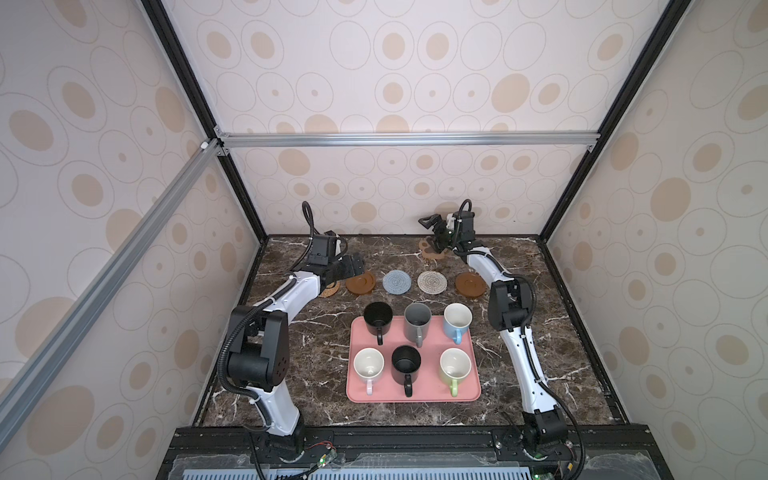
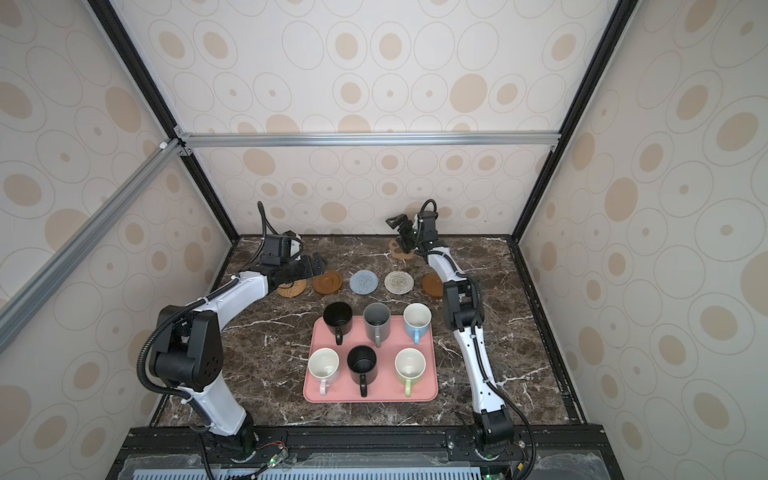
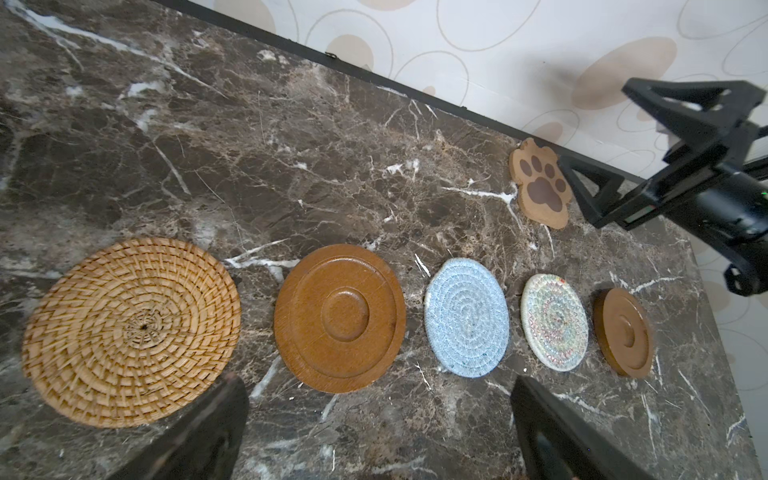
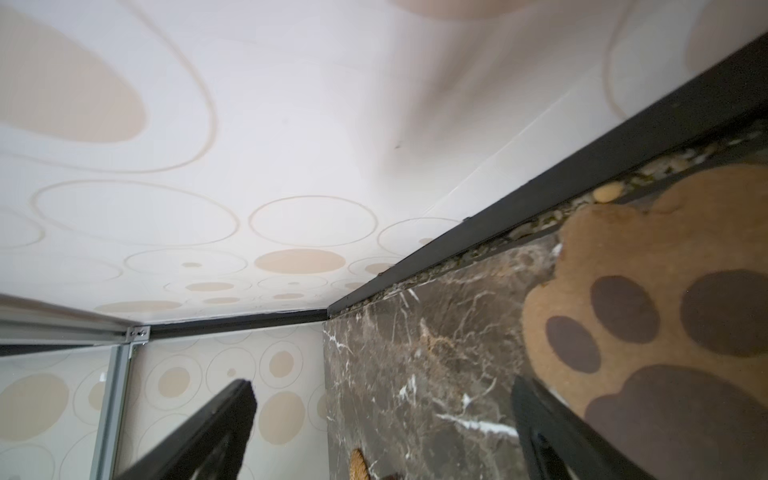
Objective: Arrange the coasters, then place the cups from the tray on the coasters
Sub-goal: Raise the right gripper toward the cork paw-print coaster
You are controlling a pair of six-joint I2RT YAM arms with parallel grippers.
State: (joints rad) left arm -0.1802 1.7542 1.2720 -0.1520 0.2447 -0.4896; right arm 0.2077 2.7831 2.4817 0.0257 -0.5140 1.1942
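Five round coasters lie in a row behind the tray: rattan [image 3: 131,332], brown disc [image 3: 340,318], blue-grey knit [image 3: 466,318], cream knit [image 3: 554,322], brown disc [image 3: 622,332]. The paw coaster [image 1: 430,251] lies apart near the back wall. My left gripper [image 1: 353,266] hovers open and empty over the row's left end. My right gripper [image 1: 432,235] is open and tilted, one finger right beside the paw coaster [image 4: 665,324]. The pink tray [image 1: 415,397] holds several cups: black [image 1: 378,318], grey [image 1: 417,319], light blue [image 1: 457,320], pale pink [image 1: 368,365], black [image 1: 406,363], light green [image 1: 455,365].
The dark marble table [image 1: 316,332] is boxed in by papered walls and a black frame [image 1: 552,220]. The left arm's forearm covers part of the rattan coaster [image 1: 329,290] in both top views. The back wall stands close behind the paw coaster.
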